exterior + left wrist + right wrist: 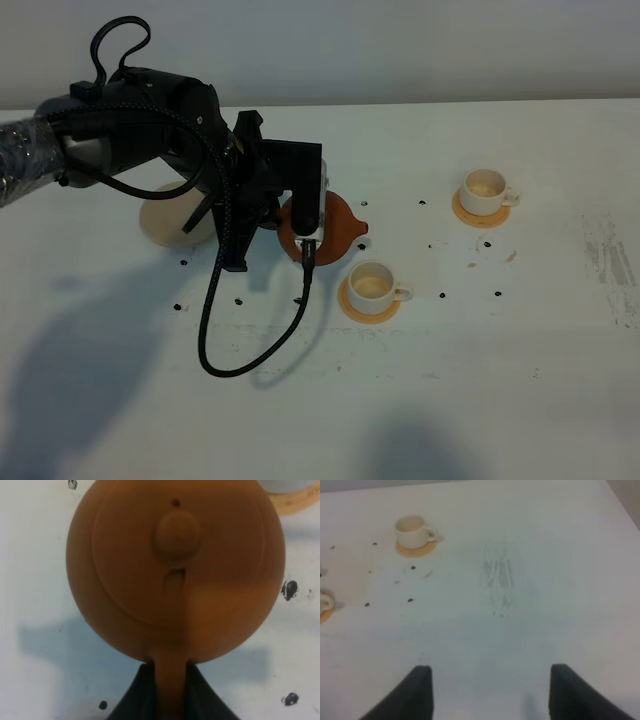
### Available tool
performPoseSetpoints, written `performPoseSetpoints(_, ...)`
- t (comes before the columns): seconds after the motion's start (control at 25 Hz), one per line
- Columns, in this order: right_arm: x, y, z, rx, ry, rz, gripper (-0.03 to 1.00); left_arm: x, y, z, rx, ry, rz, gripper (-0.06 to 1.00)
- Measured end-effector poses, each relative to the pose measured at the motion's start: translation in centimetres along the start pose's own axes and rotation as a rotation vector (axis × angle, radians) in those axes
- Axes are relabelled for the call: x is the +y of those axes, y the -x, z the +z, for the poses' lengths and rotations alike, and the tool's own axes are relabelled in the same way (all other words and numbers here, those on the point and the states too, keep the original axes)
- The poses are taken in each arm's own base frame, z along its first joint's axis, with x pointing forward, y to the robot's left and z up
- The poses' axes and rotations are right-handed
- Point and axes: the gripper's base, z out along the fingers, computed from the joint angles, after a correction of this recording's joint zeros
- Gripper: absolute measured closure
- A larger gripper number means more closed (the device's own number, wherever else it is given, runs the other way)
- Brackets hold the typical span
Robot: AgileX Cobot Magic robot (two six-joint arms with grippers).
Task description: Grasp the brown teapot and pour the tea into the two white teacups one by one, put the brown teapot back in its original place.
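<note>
Reddish-brown clay is filling about half of the left wrist view right now. The brown teapot (175, 580) is sitting square under that camera, lid knob (176, 532) facing up, and the left gripper (169, 680) is clamping its loop handle (170, 695) between the two black fingers (132, 700), which are pressing on it from either side.

From the high camera, the teapot (340, 225) is hanging out around the middle of the white table (500, 380), with its short spout pointing right. It's sitting to the right of the cream plate (160, 225) and not on it. It's also just left and a bit far of the near teacup (371, 285). The pot is throwing a shadow on the table beside it, so it's looking lifted, though I can't say for sure.

Both cups are resting on their orange-tan coasters, the near coaster (345, 302) and the far coaster (462, 210). The far teacup (484, 187) is standing well off to the right. I can't tell if either one is holding tea.

The right gripper (490, 690) is hovering over bare table with its fingers (417, 692) spread wide apart, gripping nothing. Some grey scuff marks (497, 580) are showing ahead of it, and the far teacup (411, 529) beyond those.
</note>
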Motion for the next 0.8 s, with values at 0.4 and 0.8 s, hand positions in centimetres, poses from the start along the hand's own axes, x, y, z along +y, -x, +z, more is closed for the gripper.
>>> performPoseSetpoints(0.4, 0.0, 0.0, 0.0, 0.000, 0.000, 0.000, 0.47, 0.0, 0.0, 0.0, 0.000, -0.001, 0.115, 0.87)
performPoseSetpoints(0.8, 0.0, 0.0, 0.0, 0.000, 0.000, 0.000, 0.47, -0.3, 1.1, 0.0, -0.004, 0.010, 0.230, 0.87)
